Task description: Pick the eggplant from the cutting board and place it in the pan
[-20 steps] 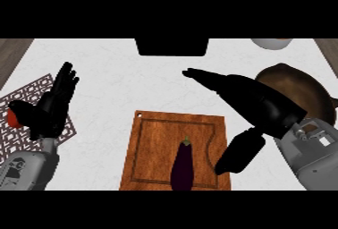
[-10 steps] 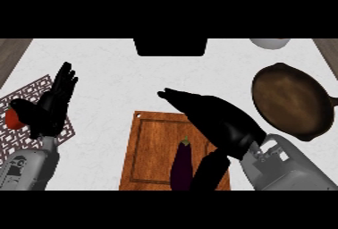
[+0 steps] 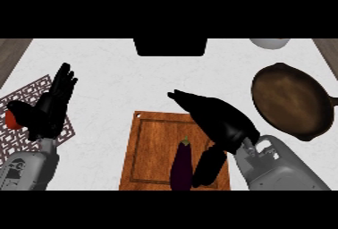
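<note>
A dark purple eggplant lies lengthwise on the wooden cutting board, stem pointing away from me, near the board's front right. My right hand hovers open over the board's right half, fingers stretched toward the far left and thumb hanging down just right of the eggplant. I cannot tell whether the thumb touches it. The brown pan sits empty at the right of the counter. My left hand rests open at the left, fingers up.
A patterned trivet lies under my left hand, with a red object at its left edge. A black box stands at the counter's far middle, and a white bowl at the far right.
My right hand has swung left from above the pan to over the cutting board, uncovering the pan. Its thumb now hangs beside the eggplant. The left hand has stayed put.
</note>
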Controlling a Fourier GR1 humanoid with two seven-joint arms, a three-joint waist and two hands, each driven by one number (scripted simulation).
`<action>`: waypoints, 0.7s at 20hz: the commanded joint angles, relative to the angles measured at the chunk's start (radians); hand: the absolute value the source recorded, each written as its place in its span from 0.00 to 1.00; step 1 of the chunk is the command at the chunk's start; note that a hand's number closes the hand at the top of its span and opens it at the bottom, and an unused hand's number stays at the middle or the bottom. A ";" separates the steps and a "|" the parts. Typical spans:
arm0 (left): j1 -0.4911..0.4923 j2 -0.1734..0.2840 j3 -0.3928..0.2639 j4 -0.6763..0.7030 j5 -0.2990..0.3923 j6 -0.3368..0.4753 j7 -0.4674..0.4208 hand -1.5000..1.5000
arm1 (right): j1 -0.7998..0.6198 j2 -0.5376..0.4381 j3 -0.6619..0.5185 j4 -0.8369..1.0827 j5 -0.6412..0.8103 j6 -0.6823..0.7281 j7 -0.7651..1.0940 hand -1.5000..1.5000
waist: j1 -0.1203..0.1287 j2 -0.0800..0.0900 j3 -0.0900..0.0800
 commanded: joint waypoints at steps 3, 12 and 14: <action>0.072 -0.010 0.010 -0.045 -0.007 -0.031 -0.019 0.50 | 0.049 0.047 0.024 0.081 0.066 0.067 -0.024 0.00 | 0.005 0.000 0.000; 0.030 -0.045 0.004 -0.068 -0.070 -0.011 0.036 0.50 | 0.143 0.098 0.048 0.130 0.165 0.142 -0.131 0.00 | 0.002 0.000 0.000; -0.030 -0.032 0.054 0.024 -0.049 -0.041 0.007 0.50 | 0.093 0.163 0.033 0.150 0.169 0.165 -0.062 0.00 | 0.000 0.001 0.000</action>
